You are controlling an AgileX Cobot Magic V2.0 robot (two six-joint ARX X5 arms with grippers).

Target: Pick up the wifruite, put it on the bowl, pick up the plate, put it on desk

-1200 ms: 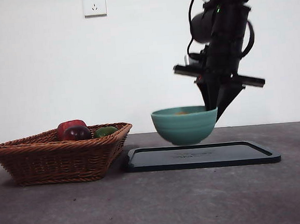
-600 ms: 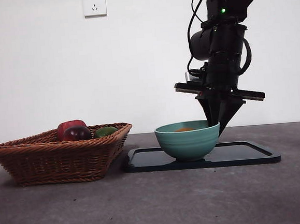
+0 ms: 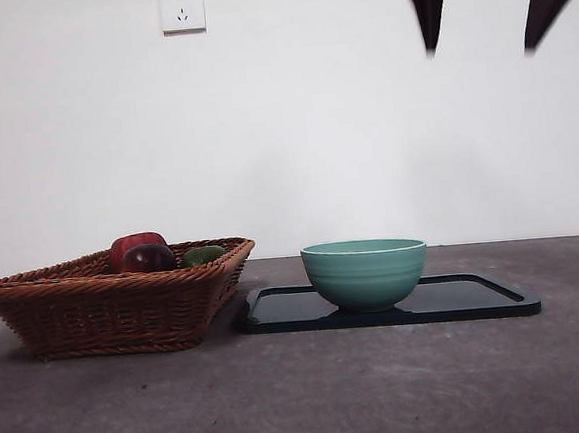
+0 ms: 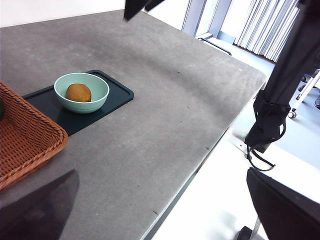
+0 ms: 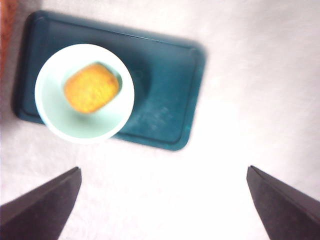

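The wifruite (image 4: 79, 92) is seen lying inside the bowl (image 3: 364, 273), orange-brown against the mint-green inner wall; from the level front view it is hidden below the bowl's rim. The bowl stands upright on a dark rectangular tray (image 3: 477, 300), toward the tray's end nearest a wicker basket (image 3: 106, 306). The tray lies flat on the worktop (image 3: 304, 396), just beside the basket. In the basket a red apple (image 3: 136, 245), a darker round fruit (image 3: 149, 258) and a small green fruit (image 3: 203, 253) are visible above the woven rim.

The right tool (image 5: 162, 205) is held high above the worktop, well apart from the bowl, with its two jaws spread wide and nothing between them; in the front view only two black jaw tips show at the top edge. Its wrist picture is blurred, so the exact offset from the tray is hard to judge, though the bowl and tray appear nearly straight below it.

The left tool (image 4: 162, 210) is kept well away from the tray, over the near part of the worktop, with its jaws likewise parted and empty.

A white wall socket (image 3: 182, 7) is fixed on the wall behind.
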